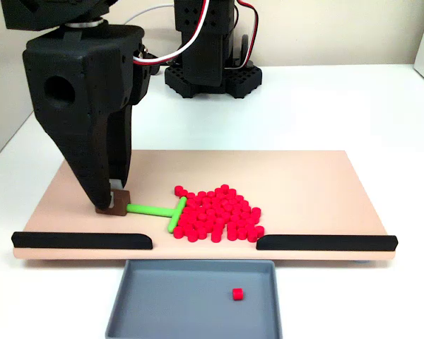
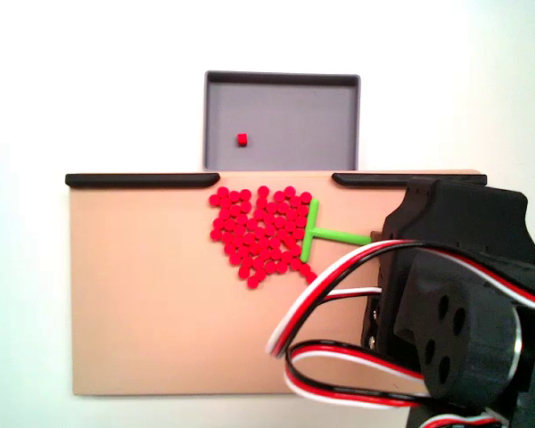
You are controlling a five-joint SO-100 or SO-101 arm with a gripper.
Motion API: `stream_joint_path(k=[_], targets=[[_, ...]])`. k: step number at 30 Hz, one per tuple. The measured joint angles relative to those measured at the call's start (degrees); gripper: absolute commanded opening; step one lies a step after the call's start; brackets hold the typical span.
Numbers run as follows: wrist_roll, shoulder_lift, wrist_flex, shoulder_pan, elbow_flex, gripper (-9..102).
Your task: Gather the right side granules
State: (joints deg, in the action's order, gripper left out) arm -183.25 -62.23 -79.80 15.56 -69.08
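White surface (image 1: 325,106) carried everything, and a pale wall stood behind it in a fixed view. On the surface lay a wide beige board (image 1: 304,183), with two black rails along its near edge, one at the left (image 1: 81,240) and one at the right (image 1: 326,242), and a gap between them. Just below this gap stood a grey tray (image 1: 162,296).

The black arm (image 1: 85,106) reached down at about 9 o'clock of the board in this view. Its gripper (image 1: 114,201) was clenched on a small brown block, and this block was the end of the green T-shaped tool (image 1: 155,210). The handle ran toward 3 o'clock, and the crossbar (image 2: 308,230) touched the edge of the pile.

The granules (image 1: 219,215) lay as one dense red heap near the middle of the board, close to the near edge and just above the gap. The heap spread from the crossbar toward 3 o'clock in this view; in the other fixed view it sat at 9 o'clock from the crossbar. A few loose ones stood at its far edge. One single granule (image 1: 236,294) lay already inside the tray.

I judged that the gathering was mostly done, because the granules were packed together and not scattered. If the tray was the goal, then nearly all of them were left to be pushed through the gap.
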Motion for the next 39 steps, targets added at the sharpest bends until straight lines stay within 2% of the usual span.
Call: stream_joint_path(k=[21, 25, 29, 36, 39], targets=[[-0.97, -4.22, -0.53, 4.66, -0.18, 0], [1.32, -7.73, -2.99, 6.42, -0.18, 0], [12.92, -11.25, -6.94, 6.68, -0.35, 0], [47.2, -17.14, -14.06, 2.55, -1.14, 0], [59.41, -20.3, -14.68, -0.62, -5.45, 0]])
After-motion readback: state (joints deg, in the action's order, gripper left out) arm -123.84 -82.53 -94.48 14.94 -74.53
